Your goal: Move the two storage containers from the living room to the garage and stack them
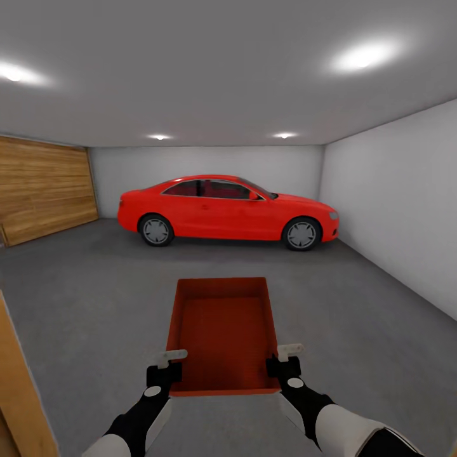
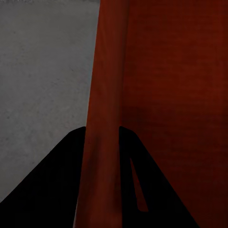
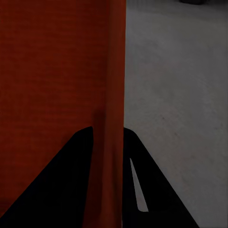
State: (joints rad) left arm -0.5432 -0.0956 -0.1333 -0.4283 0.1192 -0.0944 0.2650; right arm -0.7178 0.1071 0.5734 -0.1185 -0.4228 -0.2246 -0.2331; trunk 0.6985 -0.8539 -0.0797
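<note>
I am in the garage, and the living room is out of view. One orange-red lidless storage container [image 1: 222, 330] hangs in front of me above the dark grey floor [image 1: 355, 330]. My left gripper [image 1: 170, 367] is shut on its left wall near the front corner. My right gripper [image 1: 284, 363] is shut on the right wall. In the left wrist view the red wall [image 2: 107, 71] runs between the black fingers of the left gripper [image 2: 102, 137]. The right wrist view shows the other wall [image 3: 114, 71] pinched in the right gripper [image 3: 108, 137].
A red car [image 1: 228, 212] is parked across the back wall. A wooden door [image 1: 44, 193] covers the left wall, and a wooden edge [image 1: 22, 387] stands close at my lower left. A pale wall [image 1: 406, 209] bounds the right. Grey floor lies between me and the car.
</note>
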